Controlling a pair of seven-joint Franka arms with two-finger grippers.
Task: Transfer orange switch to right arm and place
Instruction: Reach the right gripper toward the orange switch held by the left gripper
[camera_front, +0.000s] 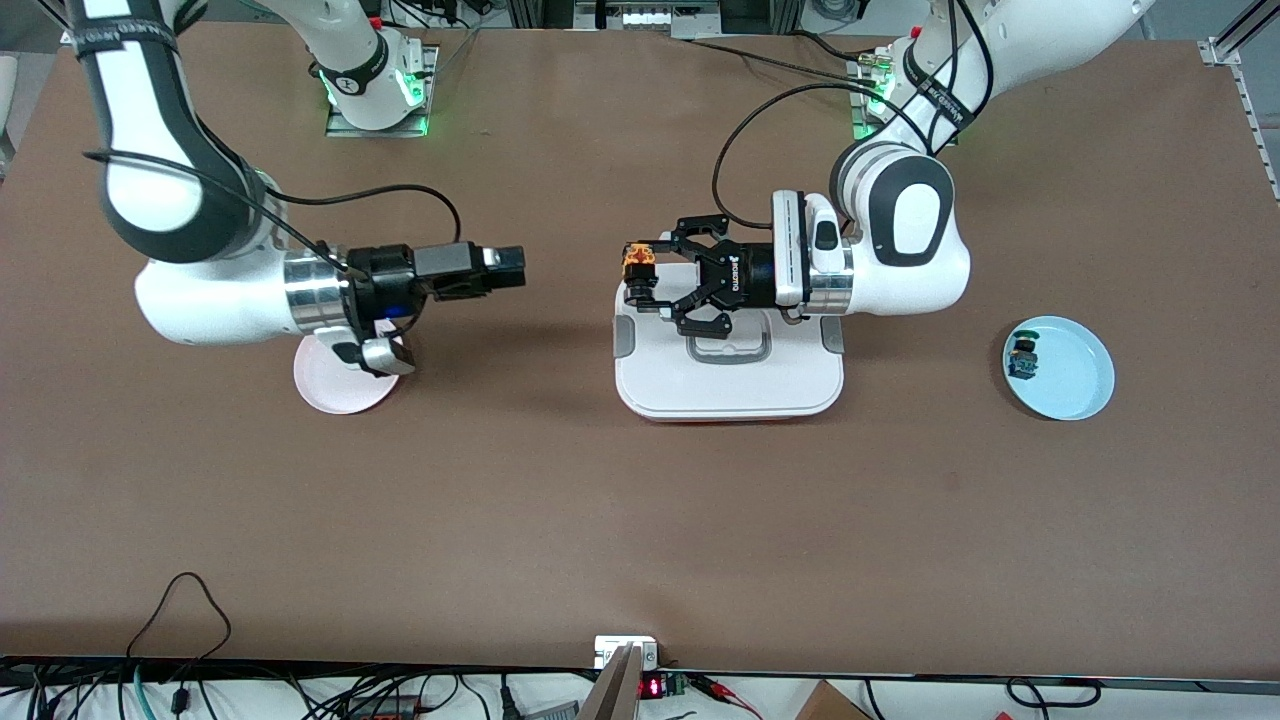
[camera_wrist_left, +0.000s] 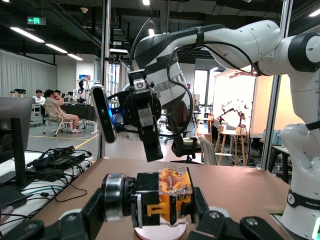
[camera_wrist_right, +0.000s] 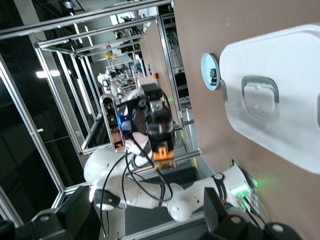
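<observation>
The orange switch (camera_front: 638, 270), a small black body with an orange cap, hangs in the air with my left gripper (camera_front: 641, 277) shut on it, over the edge of the white lidded box (camera_front: 728, 385) toward the right arm's end. The left wrist view shows the switch (camera_wrist_left: 167, 197) clamped between the black fingers (camera_wrist_left: 216, 221). My right gripper (camera_front: 508, 268) points at the switch from a short gap away, above the bare table, open and empty. In the right wrist view its fingers (camera_wrist_right: 216, 212) stand wide apart, facing the switch (camera_wrist_right: 163, 159).
A pink plate (camera_front: 335, 388) lies under the right arm's wrist. A light blue plate (camera_front: 1072, 375) toward the left arm's end holds a small green and blue switch (camera_front: 1022, 358). The white box's lid has a grey handle (camera_front: 728, 348).
</observation>
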